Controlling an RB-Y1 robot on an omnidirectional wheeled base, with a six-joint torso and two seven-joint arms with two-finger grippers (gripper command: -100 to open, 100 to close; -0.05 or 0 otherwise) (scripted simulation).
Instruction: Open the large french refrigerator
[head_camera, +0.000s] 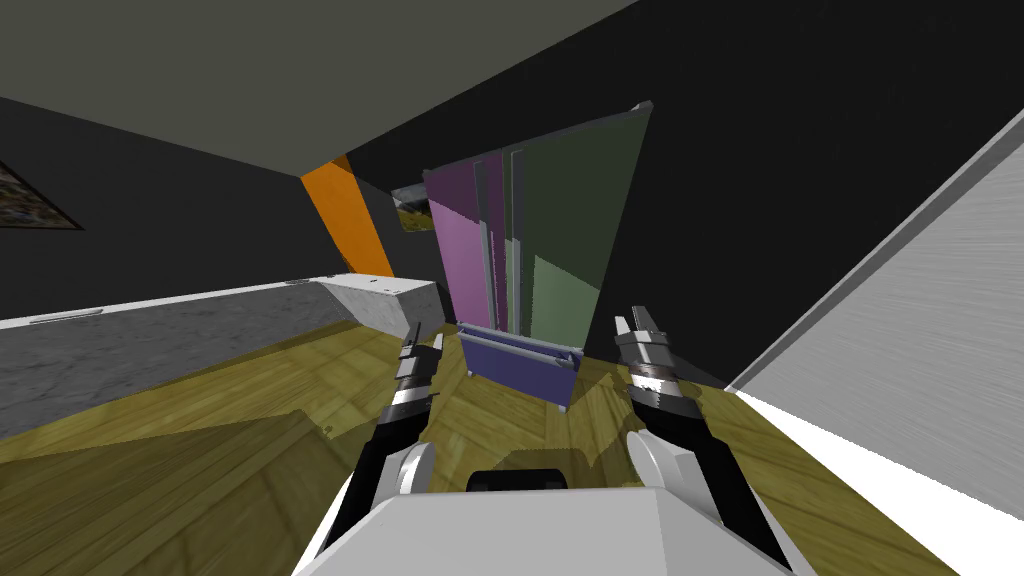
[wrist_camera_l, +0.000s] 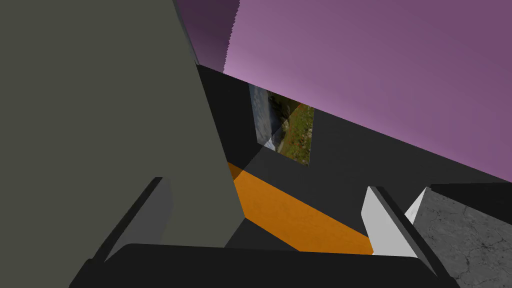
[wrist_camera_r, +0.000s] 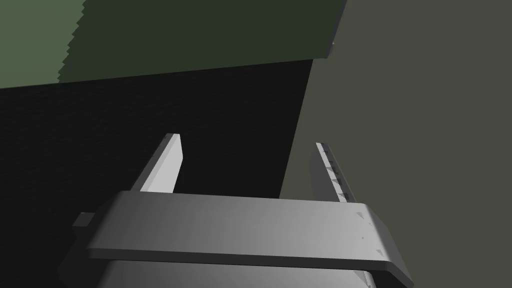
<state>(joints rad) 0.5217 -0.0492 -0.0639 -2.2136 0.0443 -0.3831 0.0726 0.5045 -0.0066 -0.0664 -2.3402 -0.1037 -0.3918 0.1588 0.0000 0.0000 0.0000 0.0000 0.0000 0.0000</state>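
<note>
The refrigerator stands ahead in the head view, with a purple left door (head_camera: 460, 250), a green right door (head_camera: 575, 220) and grey upright handles (head_camera: 497, 240) between them. A blue bottom drawer (head_camera: 515, 365) sits shut at its foot. My left gripper (head_camera: 424, 336) is open, short of the purple door's lower part and left of the drawer. The left wrist view has its open fingers (wrist_camera_l: 387, 227) below the purple door (wrist_camera_l: 375, 65). My right gripper (head_camera: 634, 320) is open, right of the drawer. Its wrist view shows the green door (wrist_camera_r: 200, 35) beyond the fingers (wrist_camera_r: 167, 162), with nothing between them.
A grey stone counter (head_camera: 200, 320) runs along the left up to the refrigerator. Behind it are an orange wall strip (head_camera: 350, 220) and a framed picture (head_camera: 410, 210). A light wall (head_camera: 900, 350) slants close on my right. Wooden floor (head_camera: 250, 430) lies in front.
</note>
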